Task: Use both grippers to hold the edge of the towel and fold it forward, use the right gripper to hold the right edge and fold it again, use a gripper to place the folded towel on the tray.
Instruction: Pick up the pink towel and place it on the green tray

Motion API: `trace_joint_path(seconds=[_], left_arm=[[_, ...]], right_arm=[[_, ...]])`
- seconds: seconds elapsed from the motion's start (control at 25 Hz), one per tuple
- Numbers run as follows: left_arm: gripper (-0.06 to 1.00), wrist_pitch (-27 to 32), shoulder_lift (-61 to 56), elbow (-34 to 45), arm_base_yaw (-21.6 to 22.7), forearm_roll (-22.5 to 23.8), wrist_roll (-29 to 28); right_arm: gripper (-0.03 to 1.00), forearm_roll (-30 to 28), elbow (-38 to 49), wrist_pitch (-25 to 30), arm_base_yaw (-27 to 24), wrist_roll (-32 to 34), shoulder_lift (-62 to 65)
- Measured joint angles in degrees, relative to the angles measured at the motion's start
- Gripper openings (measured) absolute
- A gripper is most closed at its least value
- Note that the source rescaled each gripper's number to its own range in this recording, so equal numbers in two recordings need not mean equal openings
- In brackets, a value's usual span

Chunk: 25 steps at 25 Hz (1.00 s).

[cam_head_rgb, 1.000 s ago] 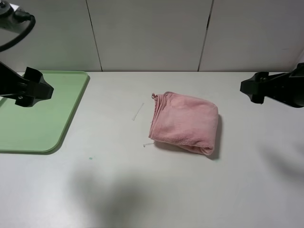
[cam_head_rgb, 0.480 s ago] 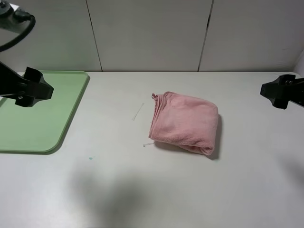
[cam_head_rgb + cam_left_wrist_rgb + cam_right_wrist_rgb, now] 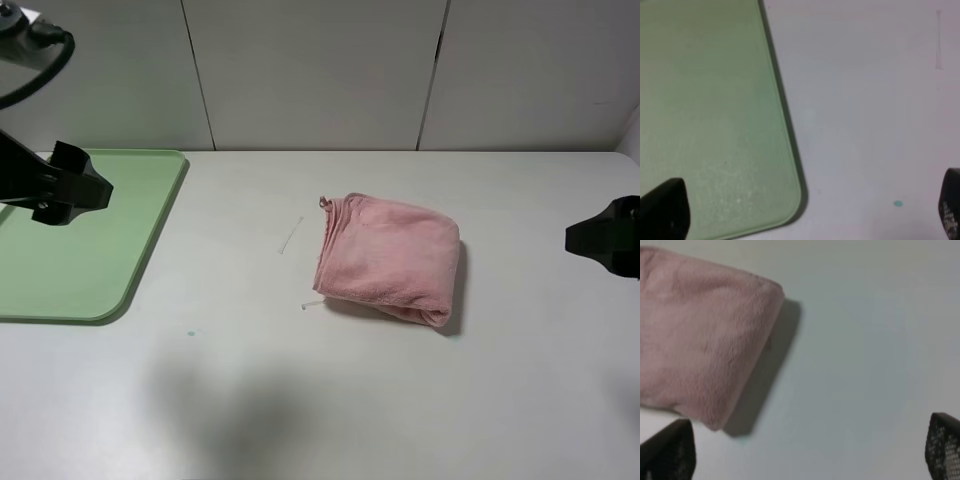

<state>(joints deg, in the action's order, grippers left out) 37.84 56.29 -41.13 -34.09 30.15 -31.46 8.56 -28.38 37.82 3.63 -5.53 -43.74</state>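
Judging by its compact, doubled shape, the towel (image 3: 388, 258) appears fully folded; only transfer to the tray (image 3: 100, 270) is left. It lies on the table (image 3: 300, 400), nearer the right gripper (image 3: 605, 240) than the left gripper (image 3: 72, 188), which hovers over the tray. Both sets of fingers stand wide open, holding nothing. The tray's visible surface is bare.

Pale grey tabletop (image 3: 400, 400) backed by a panelled wall (image 3: 310, 70).
A thin whitish strand (image 3: 291, 235) lies tilted, left of the middle; a tiny teal speck (image 3: 191, 332) sits nearer and further left. Two dark vertical seams (image 3: 196, 75) divide the wall.
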Motion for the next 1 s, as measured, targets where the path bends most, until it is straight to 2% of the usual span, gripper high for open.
trace_joint_path(seconds=[0.2, 0.44, 0.72, 1.0], left_arm=[[1.00, 0.00, 0.00, 0.00, 0.00, 0.00, 0.00], [1.00, 0.00, 0.00, 0.00, 0.00, 0.00, 0.00], [1.00, 0.00, 0.00, 0.00, 0.00, 0.00, -0.05], [1.00, 0.00, 0.00, 0.00, 0.00, 0.00, -0.05]], right_arm=[[1.00, 0.36, -0.07, 7.93, -6.85, -4.61, 5.75], [1.00, 1.05, -0.57, 11.73, -11.48, -4.33, 15.14], [1.00, -0.18, -1.51, 22.18, -12.04, -4.25, 21.90], [1.00, -0.46, -1.55, 23.41, -12.04, -8.93, 32.39]])
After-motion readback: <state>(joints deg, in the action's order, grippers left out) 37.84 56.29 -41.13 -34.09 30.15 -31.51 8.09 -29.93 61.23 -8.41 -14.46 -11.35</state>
